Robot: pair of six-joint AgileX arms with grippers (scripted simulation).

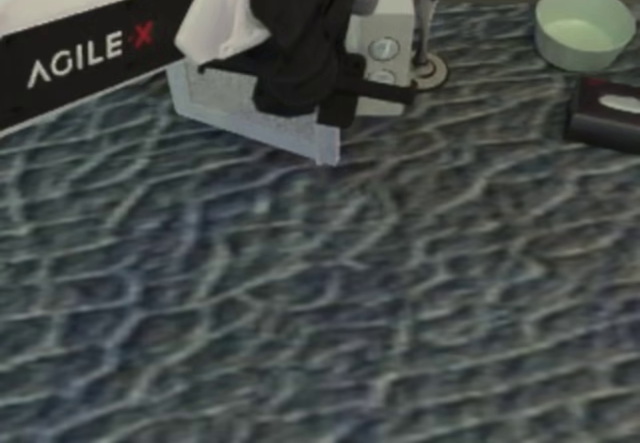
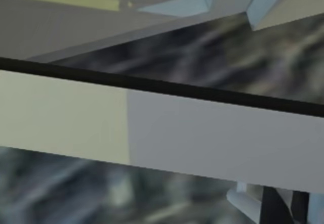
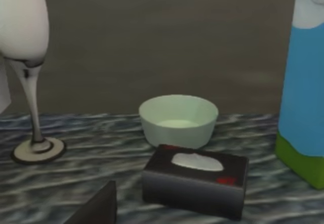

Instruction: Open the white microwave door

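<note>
Up at the far edge of the table, left of centre in the top view, sits the boxy white microwave (image 1: 385, 8) with its two round silver knobs (image 1: 383, 49); its flat white door with the grey speckled mesh window (image 1: 255, 115) stands swung out at an angle from the body. Our left gripper (image 1: 335, 88) hangs over the door's free end, just beside the knob panel; whether its fingers clasp anything we cannot tell. Our right arm stays out of the top view. At the right lie a pale green round bowl (image 1: 585, 27) and a dark rectangular tissue box (image 1: 606, 113), with a white stemmed goblet (image 1: 430, 23) just beside the microwave.
</note>
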